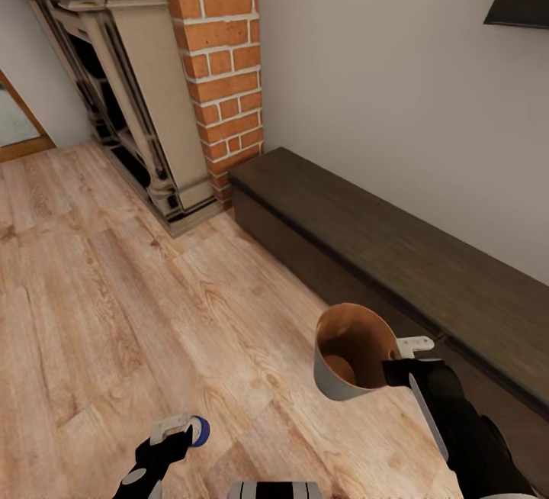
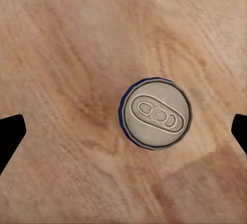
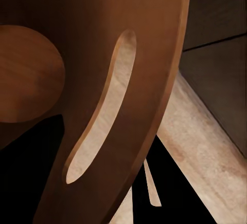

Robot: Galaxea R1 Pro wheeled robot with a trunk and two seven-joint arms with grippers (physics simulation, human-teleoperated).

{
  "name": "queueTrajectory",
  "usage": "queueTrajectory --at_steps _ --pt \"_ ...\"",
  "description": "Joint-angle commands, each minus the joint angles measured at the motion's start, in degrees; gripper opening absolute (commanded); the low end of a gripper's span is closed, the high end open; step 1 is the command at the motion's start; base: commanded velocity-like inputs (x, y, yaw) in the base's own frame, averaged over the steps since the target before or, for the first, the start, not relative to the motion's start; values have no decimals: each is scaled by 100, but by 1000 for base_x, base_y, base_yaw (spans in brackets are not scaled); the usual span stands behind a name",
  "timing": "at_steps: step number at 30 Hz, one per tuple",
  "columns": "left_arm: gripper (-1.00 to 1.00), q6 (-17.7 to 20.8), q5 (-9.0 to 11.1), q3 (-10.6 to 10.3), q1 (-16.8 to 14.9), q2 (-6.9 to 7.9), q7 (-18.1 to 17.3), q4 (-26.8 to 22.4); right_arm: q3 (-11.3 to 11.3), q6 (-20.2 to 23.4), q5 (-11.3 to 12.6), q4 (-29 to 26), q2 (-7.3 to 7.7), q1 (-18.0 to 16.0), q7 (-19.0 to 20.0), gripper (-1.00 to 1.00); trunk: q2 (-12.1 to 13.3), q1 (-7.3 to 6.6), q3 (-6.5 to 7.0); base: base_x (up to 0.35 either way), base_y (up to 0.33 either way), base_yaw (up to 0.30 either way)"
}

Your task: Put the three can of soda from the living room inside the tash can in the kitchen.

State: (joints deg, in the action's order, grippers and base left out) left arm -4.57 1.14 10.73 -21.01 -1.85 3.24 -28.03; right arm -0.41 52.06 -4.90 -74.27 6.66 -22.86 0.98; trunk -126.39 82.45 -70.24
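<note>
The left gripper (image 2: 123, 129) is spread wide, its dark fingertips (image 2: 11, 134) at either side, with the blue cylindrical soda can (image 2: 156, 112) standing upright on the reddish wood floor (image 2: 62, 44) between them, nearer one finger. Before closing, the gripper is best centred over the can's silvery top and lowered until the fingers flank its wall. The right gripper (image 1: 408, 358) is clamped on the rim of the pale grey, brown-lined tapered trash bin (image 1: 347, 362), held above the floor beside a long dark wooden bench (image 1: 396, 247); the bin should be held steady, mouth up.
</note>
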Motion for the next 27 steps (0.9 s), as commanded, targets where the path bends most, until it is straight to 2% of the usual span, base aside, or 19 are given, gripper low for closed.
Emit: queueTrajectory --at_steps 1,9,16,27 --pt "100 0 0 0 0 0 0 0 3 -6 46 -13 -1 1 51 -100 0 0 -10 0 0 0" --pt "100 0 0 1 0 0 -4 0 8 -11 50 -66 -102 1 52 -100 0 0 -83 0 0 0" --pt "100 0 8 0 0 0 -5 0 288 -12 44 -70 -119 1 44 -100 0 0 -110 0 0 0" --pt "100 -8 9 -1 0 0 -8 0 313 -12 42 -148 -116 1 43 -100 0 0 -112 0 0 0"
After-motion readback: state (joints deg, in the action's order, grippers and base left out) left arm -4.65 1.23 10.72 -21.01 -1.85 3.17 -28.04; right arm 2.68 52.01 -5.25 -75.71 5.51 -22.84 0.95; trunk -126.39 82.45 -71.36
